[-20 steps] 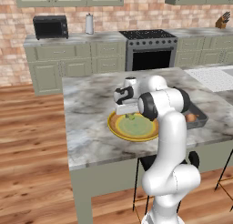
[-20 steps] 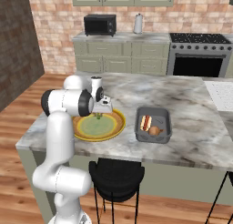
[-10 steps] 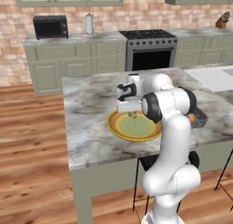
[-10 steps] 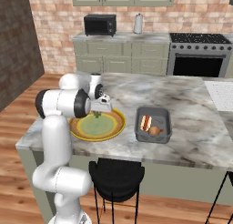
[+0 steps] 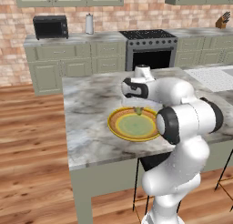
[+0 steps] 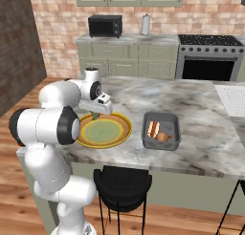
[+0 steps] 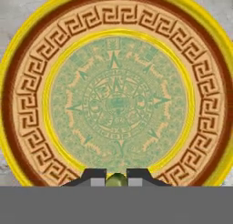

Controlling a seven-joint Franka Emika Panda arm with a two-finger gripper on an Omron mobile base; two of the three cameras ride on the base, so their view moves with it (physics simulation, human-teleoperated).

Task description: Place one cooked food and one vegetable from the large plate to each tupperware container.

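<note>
Over the last second the dark two-finger gripper (image 7: 117,176) has carried a small green vegetable piece (image 7: 117,179) toward the far rim of the wide round plate with yellow rim, brown ring and pale green centre (image 7: 27,104), so 1 vegetable is already lifted. The dark grey rectangular tupperware tray (image 6: 172,139), just right of the plate on the marble counter (image 6: 206,148), already holds a hot dog (image 6: 153,128) and 1 round brownish item (image 6: 163,137); nothing blocks the short carry.

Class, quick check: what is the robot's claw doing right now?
Claw: closed on a small green food item, above the large plate.
</note>
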